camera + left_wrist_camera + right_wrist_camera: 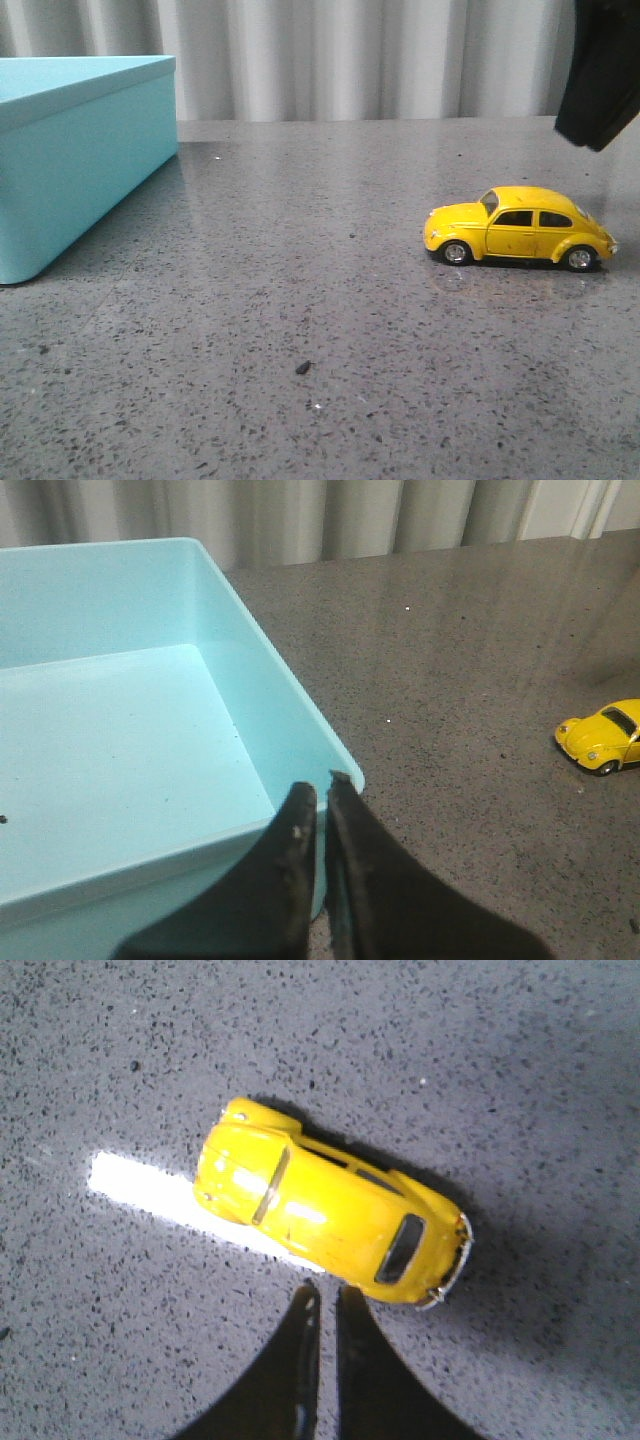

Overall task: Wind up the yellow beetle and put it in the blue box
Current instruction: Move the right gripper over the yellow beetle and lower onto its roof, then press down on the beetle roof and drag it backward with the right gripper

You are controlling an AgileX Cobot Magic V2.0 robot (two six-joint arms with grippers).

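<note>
Standing on its wheels on the grey speckled table [300,300], the yellow beetle [519,228] sits well apart from the open blue box [80,150]. The right gripper [328,1305] hovers above the car, fingers clenched and holding nothing; the left gripper [322,805], likewise clenched, hangs over the box corner.

A small yellow beetle [519,229] stands upright on all four wheels at the right of the frame, its nose pointing left across the speckled grey table [300,300]. Well apart, at the left edge, sits the large, open-topped blue box [80,150], its interior bare.
</note>
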